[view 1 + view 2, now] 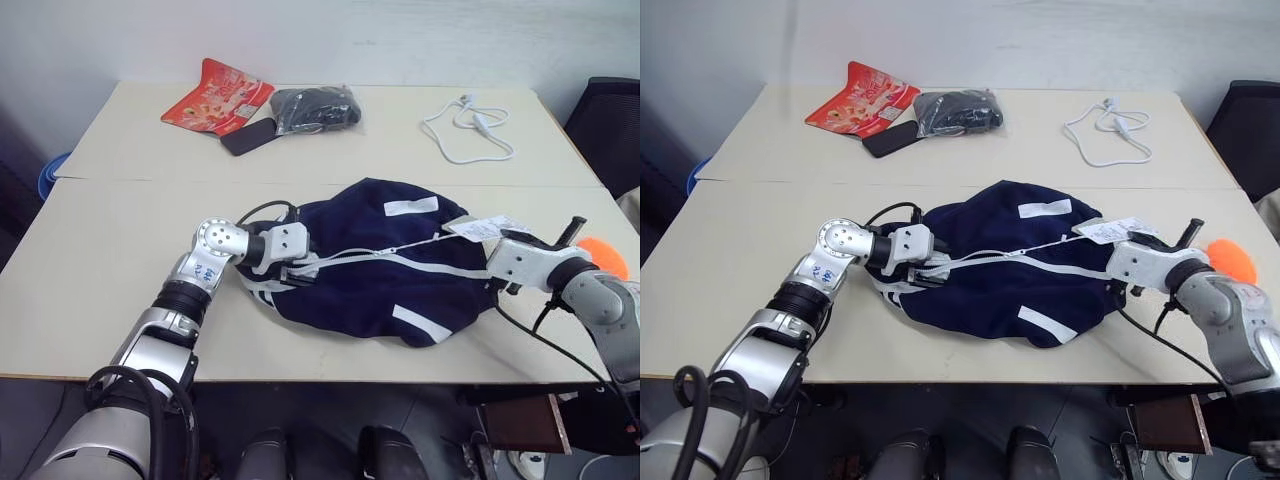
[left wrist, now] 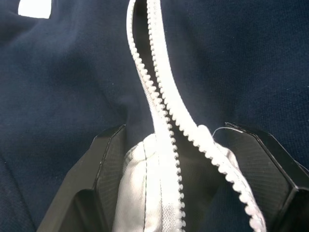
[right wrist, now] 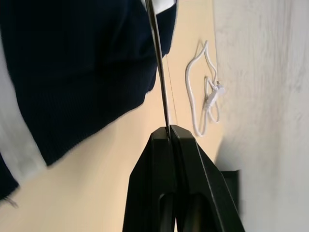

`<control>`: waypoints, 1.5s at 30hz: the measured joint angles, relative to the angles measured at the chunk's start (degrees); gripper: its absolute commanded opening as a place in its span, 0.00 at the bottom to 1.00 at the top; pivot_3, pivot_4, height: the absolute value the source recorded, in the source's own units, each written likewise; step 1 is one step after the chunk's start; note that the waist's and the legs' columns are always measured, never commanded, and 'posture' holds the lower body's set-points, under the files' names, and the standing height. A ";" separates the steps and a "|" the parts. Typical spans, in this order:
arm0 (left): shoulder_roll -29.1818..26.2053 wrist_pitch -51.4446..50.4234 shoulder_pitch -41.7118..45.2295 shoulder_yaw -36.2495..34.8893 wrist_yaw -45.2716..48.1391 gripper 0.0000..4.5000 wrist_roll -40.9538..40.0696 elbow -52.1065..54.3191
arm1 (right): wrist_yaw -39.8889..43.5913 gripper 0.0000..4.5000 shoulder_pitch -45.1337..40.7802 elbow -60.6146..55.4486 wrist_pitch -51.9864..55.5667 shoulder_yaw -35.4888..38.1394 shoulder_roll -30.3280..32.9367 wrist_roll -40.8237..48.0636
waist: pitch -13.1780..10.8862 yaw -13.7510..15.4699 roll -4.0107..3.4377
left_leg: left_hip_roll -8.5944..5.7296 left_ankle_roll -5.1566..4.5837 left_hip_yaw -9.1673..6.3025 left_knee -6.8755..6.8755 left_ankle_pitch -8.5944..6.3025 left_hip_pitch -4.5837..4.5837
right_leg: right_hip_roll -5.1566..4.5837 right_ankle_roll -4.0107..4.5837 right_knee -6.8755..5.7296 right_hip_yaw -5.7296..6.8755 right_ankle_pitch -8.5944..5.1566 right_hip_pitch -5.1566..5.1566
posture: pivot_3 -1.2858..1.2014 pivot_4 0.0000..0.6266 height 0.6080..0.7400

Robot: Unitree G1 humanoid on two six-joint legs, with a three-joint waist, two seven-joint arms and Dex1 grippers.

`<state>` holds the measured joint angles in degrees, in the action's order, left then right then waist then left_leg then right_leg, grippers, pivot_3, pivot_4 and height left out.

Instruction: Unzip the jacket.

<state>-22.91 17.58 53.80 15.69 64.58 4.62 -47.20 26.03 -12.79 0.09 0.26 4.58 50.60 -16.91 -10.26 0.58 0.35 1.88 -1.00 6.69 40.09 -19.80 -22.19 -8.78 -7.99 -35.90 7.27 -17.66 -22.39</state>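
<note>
On the table (image 1: 120, 290), your left gripper (image 2: 166, 193) clamps the jacket (image 1: 370, 290) collar; right gripper (image 3: 170, 133), pinched on a thin string, could slip.

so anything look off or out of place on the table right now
Nothing looks damaged or spilled. The navy-blue fabric jacket lies fairly flat, with its white-edged zipper partly parted. A white cable lies loosely coiled near the table's far edge.

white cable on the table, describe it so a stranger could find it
Start at the navy jacket in the middle of the table. Beyond it, near the far right corner, lies the white cable, loosely coiled. Its neighbours on the far left are red and black.
</note>
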 measured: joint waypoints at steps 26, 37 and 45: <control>0.80 1.51 1.08 0.40 -0.23 0.74 0.07 -2.46 | -9.26 0.00 -12.77 23.43 34.52 36.42 0.68 28.58 | 0.11 0.71 -0.15 | 0.00 -0.04 0.10 -0.05 -0.02 0.00 | 0.00 0.00 0.02 -0.11 0.00 -0.07 | 0.52 0.24 1.00; 1.61 -11.54 -0.76 -3.88 3.28 0.81 -5.16 2.92 | 3.79 0.10 -9.20 7.44 39.08 19.83 -4.01 36.02 | 0.12 0.46 -0.19 | 0.00 -0.04 0.06 -0.05 -0.03 -0.21 | 0.01 -0.01 0.00 -0.08 0.01 -0.27 | 0.52 0.24 1.00; -10.90 -30.56 -8.43 -9.13 11.42 1.00 -14.31 23.44 | 18.66 0.67 -3.48 4.51 37.24 11.57 5.07 35.95 | 0.10 0.15 -0.21 | 0.02 -0.06 0.07 -0.08 -0.04 -0.19 | 0.01 -0.01 0.05 -0.09 0.01 -0.27 | 0.52 0.24 1.00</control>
<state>-33.81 -12.99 45.36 6.56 76.00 -9.69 -23.76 44.68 -16.27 4.60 37.50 16.15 55.67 19.03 -10.16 0.73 0.14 1.89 -1.06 6.76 40.02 -19.84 -22.38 -8.77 -7.99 -35.85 7.18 -17.65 -22.66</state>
